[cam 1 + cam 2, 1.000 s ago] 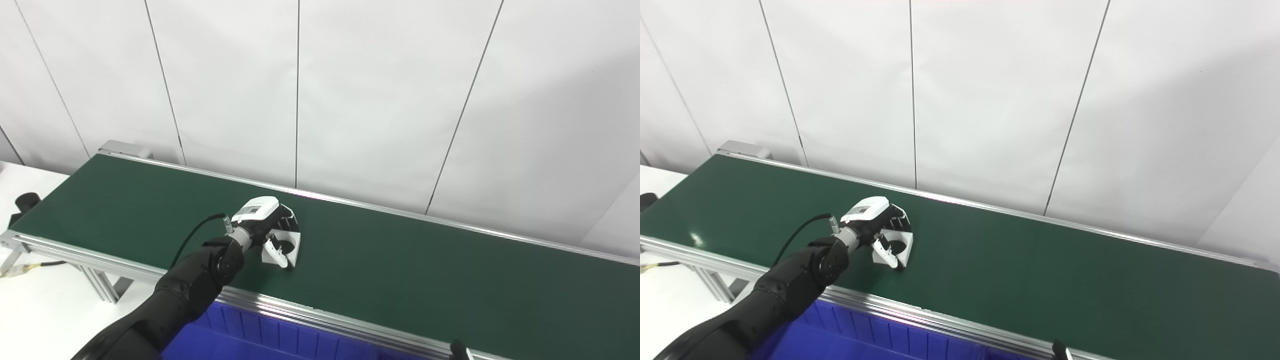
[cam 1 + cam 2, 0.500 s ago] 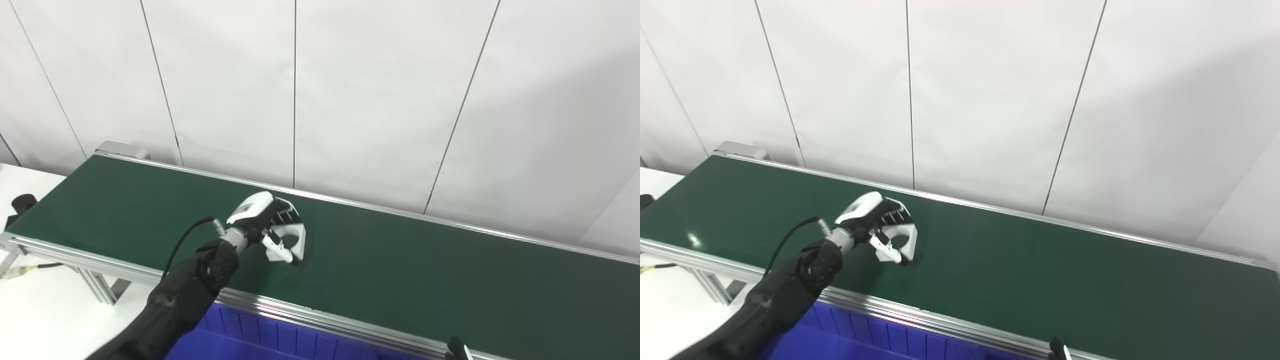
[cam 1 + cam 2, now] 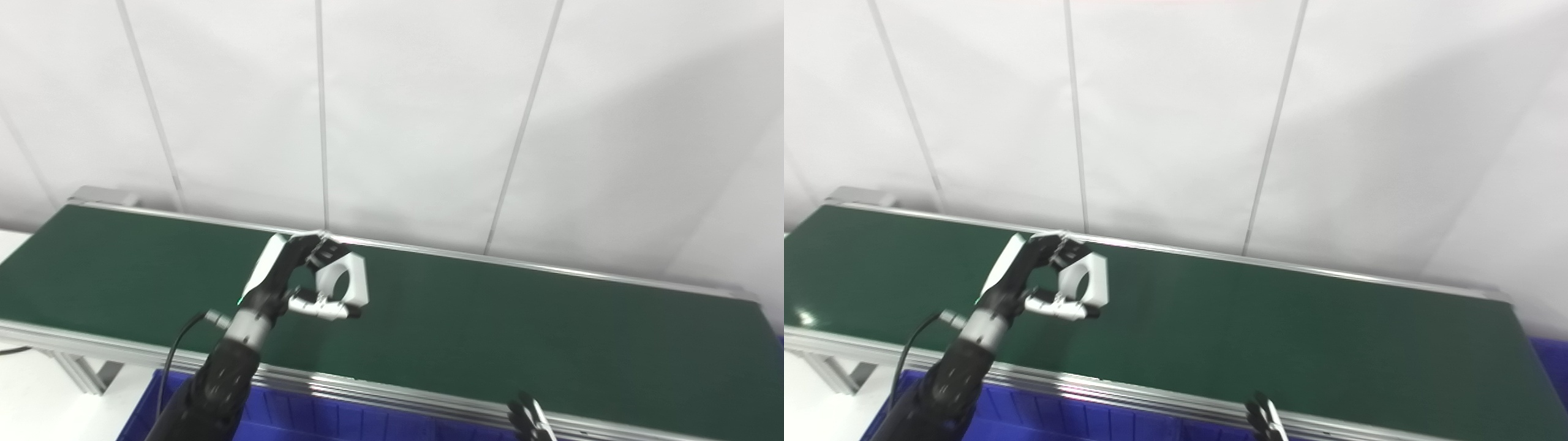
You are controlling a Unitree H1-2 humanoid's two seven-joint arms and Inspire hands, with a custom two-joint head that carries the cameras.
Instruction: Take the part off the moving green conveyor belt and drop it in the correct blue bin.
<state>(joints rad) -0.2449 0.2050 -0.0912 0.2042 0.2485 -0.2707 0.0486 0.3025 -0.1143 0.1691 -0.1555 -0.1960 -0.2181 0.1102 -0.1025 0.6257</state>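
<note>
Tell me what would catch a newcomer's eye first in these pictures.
First, the left hand, raised over the middle of the green conveyor belt, pinching a white part with a round hole through it. Next, the blue bin just below the belt's near rail, and the right hand barely peeking in at the bottom edge.

One part (image 3: pixel 343 280), two hands (image 3: pixel 288 275) (image 3: pixel 528 419)
</note>
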